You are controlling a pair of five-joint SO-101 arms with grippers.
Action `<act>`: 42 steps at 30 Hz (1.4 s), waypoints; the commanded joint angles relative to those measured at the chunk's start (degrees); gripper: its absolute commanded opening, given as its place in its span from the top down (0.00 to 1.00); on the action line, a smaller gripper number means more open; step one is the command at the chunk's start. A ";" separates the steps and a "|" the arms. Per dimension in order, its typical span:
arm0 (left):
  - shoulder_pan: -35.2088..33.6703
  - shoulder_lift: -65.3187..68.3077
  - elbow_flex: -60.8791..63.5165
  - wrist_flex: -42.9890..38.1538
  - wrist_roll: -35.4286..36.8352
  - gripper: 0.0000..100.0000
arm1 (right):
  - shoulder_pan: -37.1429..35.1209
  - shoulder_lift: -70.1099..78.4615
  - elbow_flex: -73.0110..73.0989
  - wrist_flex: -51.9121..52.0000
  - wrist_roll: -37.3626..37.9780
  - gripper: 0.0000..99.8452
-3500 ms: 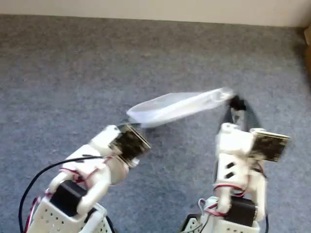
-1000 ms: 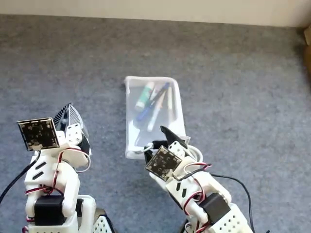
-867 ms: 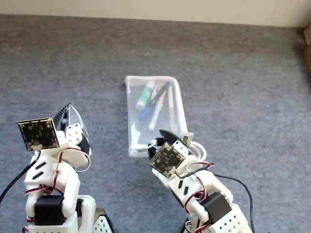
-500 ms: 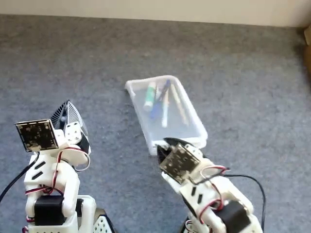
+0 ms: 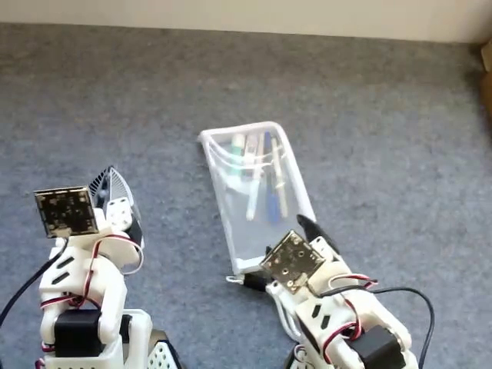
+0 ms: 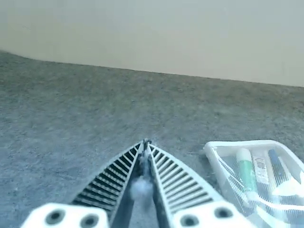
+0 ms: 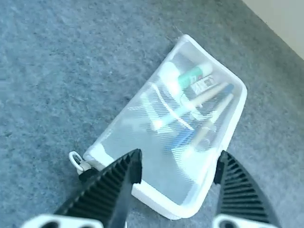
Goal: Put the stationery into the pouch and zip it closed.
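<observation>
The clear mesh pouch (image 5: 257, 201) lies flat on the grey carpet, with pens and a green-labelled glue stick (image 7: 190, 76) inside it. Its zipper pull ring (image 7: 76, 161) sticks out at the near corner, seen in the high view as the ring (image 5: 233, 279). My right gripper (image 7: 178, 167) hovers open over the pouch's near end, both fingers apart and holding nothing; from above, this gripper (image 5: 306, 234) sits just right of that end. My left gripper (image 6: 145, 142) is shut and empty, raised to the left of the pouch (image 6: 259, 173), and appears in the high view as the gripper (image 5: 108, 181).
Grey carpet (image 5: 369, 108) spreads all around the pouch. A pale wall (image 5: 246, 14) runs along the far edge. A brown object (image 5: 487, 73) shows at the right edge.
The pouch, held up between both grippers earlier, now lies on the carpet. Its near end swung right and back left as the right arm pulled back and opened. The left arm stayed still.
</observation>
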 commanded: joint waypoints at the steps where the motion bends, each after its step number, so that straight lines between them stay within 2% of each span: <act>1: -0.66 -0.13 -0.40 3.34 -5.45 1.00 | 5.14 0.13 -1.89 0.22 0.09 0.76; 7: -0.66 -0.13 0.40 7.12 -6.51 1.00 | 11.12 0.04 -0.75 0.22 0.09 0.77; 11: -0.66 -0.13 6.02 6.86 -6.51 1.00 | 13.85 0.04 3.47 0.13 0.09 0.78; 16: -0.66 -0.13 12.53 6.86 -6.59 1.00 | 17.98 0.04 6.64 -4.62 0.09 0.96; 18: -0.66 -0.13 13.93 6.86 -6.59 1.00 | 18.59 0.04 7.08 -5.32 0.09 0.99; 24: -0.66 -0.13 20.09 5.01 -6.68 1.00 | 20.09 -3.47 12.26 -6.29 -0.70 1.00; 27: -0.66 -0.13 25.98 -1.05 -6.68 1.00 | 20.44 -3.21 14.37 -6.37 -5.10 1.00; 31: -0.66 -0.13 29.23 -9.49 -6.68 1.00 | 20.44 -3.21 15.16 -7.60 -7.03 1.00; 35: 0.48 0.22 29.23 -9.32 -6.68 1.00 | 20.44 -3.21 18.51 -9.54 -7.03 1.00; 42: 2.24 -0.13 29.23 -3.87 -6.68 1.00 | 20.53 -3.21 29.49 -15.43 -6.77 1.00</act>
